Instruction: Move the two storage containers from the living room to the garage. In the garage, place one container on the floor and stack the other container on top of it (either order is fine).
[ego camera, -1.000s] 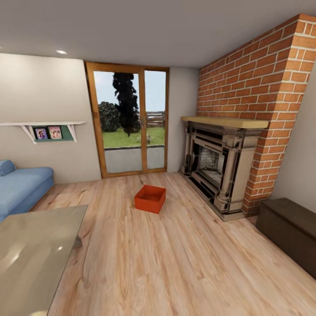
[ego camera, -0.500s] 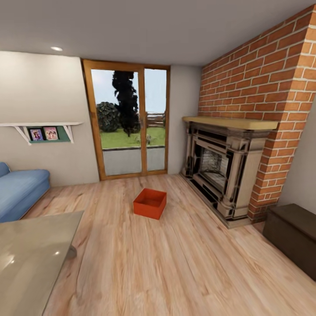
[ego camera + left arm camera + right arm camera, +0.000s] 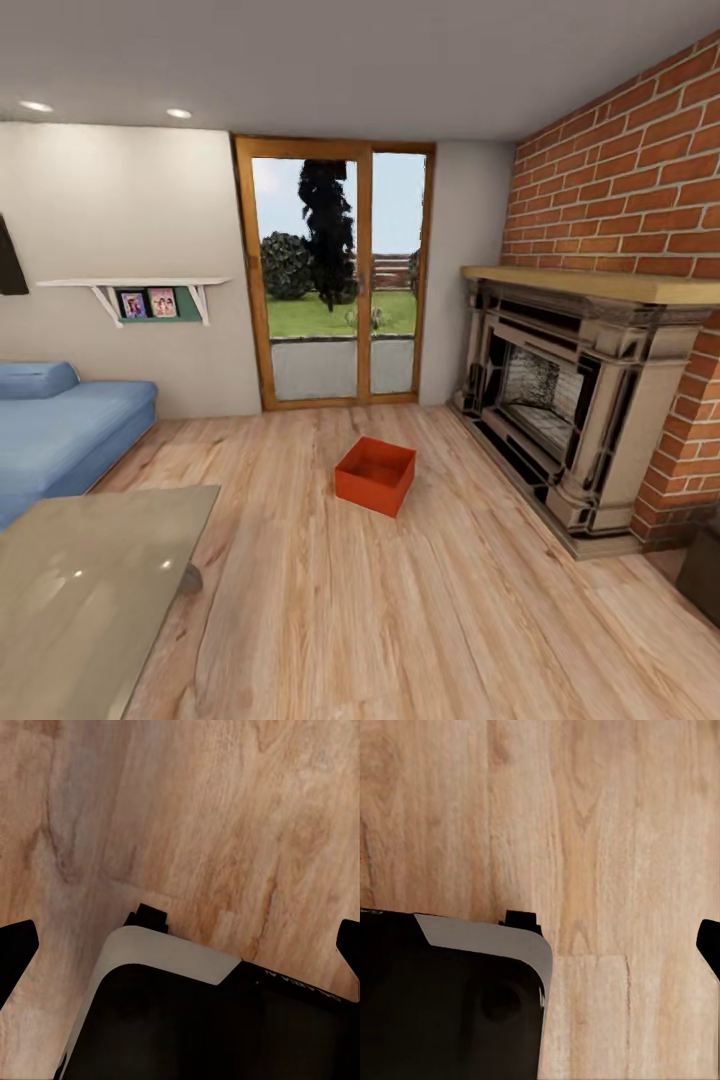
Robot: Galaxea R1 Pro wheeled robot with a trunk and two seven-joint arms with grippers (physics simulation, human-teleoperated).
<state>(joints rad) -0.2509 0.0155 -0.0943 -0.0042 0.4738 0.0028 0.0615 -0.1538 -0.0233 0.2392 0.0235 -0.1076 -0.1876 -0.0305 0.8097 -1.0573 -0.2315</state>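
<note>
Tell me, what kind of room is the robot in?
It looks like a living room. There is a brick fireplace, a blue sofa and a glass door to a garden. One orange-red storage container sits on the wood plank floor.

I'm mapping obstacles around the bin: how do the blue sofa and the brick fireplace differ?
The blue sofa is low, soft and plain, along the left wall; the brick fireplace rises to the ceiling on the right, hard, red, with a dark ornate surround. Both stand on the wood floor, apart from the orange-red storage container between them.
</note>
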